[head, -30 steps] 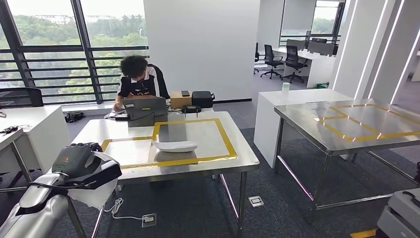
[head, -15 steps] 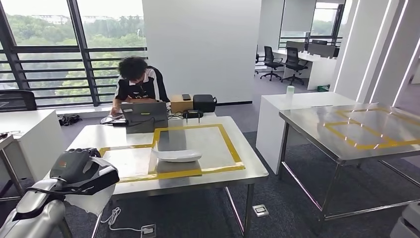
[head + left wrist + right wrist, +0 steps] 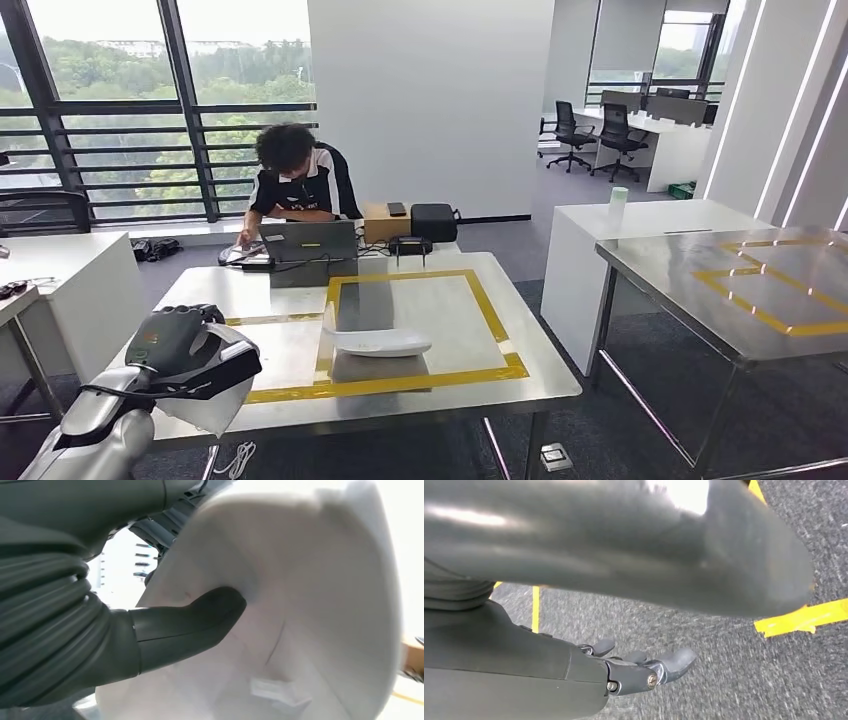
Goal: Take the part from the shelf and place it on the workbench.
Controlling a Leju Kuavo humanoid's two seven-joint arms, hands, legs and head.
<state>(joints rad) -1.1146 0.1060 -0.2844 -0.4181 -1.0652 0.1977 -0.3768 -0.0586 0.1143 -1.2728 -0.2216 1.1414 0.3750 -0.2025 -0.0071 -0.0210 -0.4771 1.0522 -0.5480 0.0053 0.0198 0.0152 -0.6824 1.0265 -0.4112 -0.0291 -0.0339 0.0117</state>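
My left hand (image 3: pixel 185 345) is at the lower left of the head view and holds a white moulded part (image 3: pixel 207 404) that hangs beneath it, just off the near left corner of the workbench (image 3: pixel 545 362). In the left wrist view the thumb (image 3: pixel 190 625) presses into the part's white shell (image 3: pixel 320 630). The steel workbench carries a yellow tape rectangle (image 3: pixel 495 315), and a second white part (image 3: pixel 380 345) lies on its near side. My right hand (image 3: pixel 639 672) hangs above grey carpet with its fingers loosely apart and nothing in them.
A person (image 3: pixel 300 180) sits behind the bench at a laptop (image 3: pixel 315 245). A black case (image 3: pixel 433 222) stands beside it. A second steel table (image 3: pixel 720 300) with yellow tape is at the right, and a white desk (image 3: pixel 70 270) at the left. Yellow tape (image 3: pixel 799 620) marks the floor.
The whole picture has shifted: the camera has come nearer the workbench and turned, so the bench looms larger and the right table slides off. My left hand still holds the part.
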